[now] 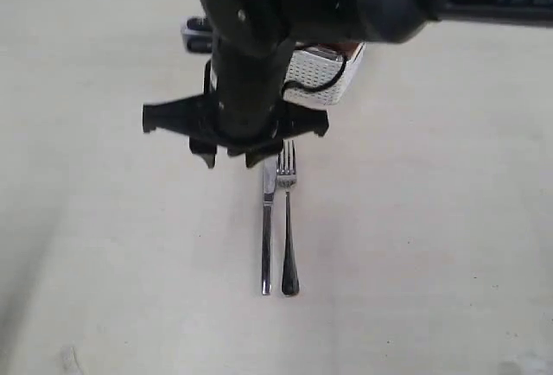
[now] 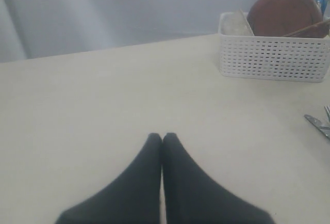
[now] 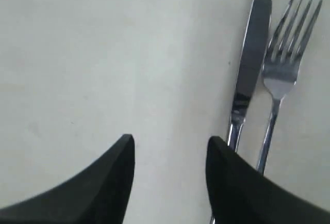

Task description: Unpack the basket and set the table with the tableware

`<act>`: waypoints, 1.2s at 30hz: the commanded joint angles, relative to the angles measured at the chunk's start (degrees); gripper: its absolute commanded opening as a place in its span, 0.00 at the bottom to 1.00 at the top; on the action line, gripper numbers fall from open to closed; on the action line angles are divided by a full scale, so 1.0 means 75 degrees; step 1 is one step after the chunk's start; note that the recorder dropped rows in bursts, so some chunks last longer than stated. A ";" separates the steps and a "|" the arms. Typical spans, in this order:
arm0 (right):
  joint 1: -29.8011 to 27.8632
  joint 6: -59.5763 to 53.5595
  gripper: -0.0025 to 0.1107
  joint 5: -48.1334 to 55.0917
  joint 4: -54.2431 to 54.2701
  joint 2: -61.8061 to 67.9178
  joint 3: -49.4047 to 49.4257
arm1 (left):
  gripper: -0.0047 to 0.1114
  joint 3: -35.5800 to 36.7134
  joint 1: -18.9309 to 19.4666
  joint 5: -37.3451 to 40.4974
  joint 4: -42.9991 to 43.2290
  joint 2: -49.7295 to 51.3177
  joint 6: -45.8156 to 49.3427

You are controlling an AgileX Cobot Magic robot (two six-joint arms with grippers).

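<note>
The jaws of the right gripper (image 3: 170, 141) are spread, empty, just beside the steel knife (image 3: 251, 64) and steel fork (image 3: 281, 74), laid parallel on the pale cream table (image 3: 77, 53). Beyond their tips, judged nearer this arm, the white lattice plastic basket (image 1: 324, 68) is found; the left gripper (image 2: 162, 137) is closed.

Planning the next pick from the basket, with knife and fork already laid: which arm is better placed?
Probably right: the right gripper hangs with fingers open just before the basket, beside the knife. The left gripper is shut and sits farther off.
</note>
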 commanded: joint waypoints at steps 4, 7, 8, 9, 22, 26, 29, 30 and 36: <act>-0.1650 -0.1173 0.39 0.1496 0.0118 -0.0392 -0.1407 | 0.04 0.0013 -0.0048 0.0006 0.0020 -0.0026 0.0000; -0.2110 -0.1489 0.39 0.1413 0.0077 -0.0378 -0.1633 | 0.04 0.0013 -0.0048 0.0006 0.0020 -0.0026 0.0000; -0.2246 -0.1508 0.39 0.1369 0.0077 -0.0378 -0.1671 | 0.04 0.0013 -0.0048 0.0006 0.0020 -0.0026 0.0000; -0.2464 -0.1604 0.39 0.1284 0.0077 -0.0363 -0.1692 | 0.04 0.0013 -0.0048 0.0006 0.0020 -0.0026 0.0000; -0.3736 -0.3693 0.39 -0.0572 0.0520 0.0150 -0.1706 | 0.04 0.0013 -0.0048 0.0006 0.0020 -0.0026 0.0000; -0.3736 -0.4856 0.39 -0.1962 0.2230 0.0379 -0.1706 | 0.04 0.0013 -0.0048 0.0006 0.0020 -0.0026 0.0000; -0.3736 -0.5951 0.39 -0.2757 0.4107 0.0628 -0.1706 | 0.04 0.0013 -0.0048 0.0006 0.0020 -0.0026 0.0000; -0.3736 -0.6297 0.39 -0.2944 0.4664 0.0744 -0.1706 | 0.04 0.0013 -0.0048 0.0006 0.0020 -0.0026 0.0000; -0.3736 -0.7612 0.39 -0.3286 0.6559 0.1573 -0.1986 | 0.04 0.0013 -0.0048 0.0006 0.0020 -0.0026 0.0000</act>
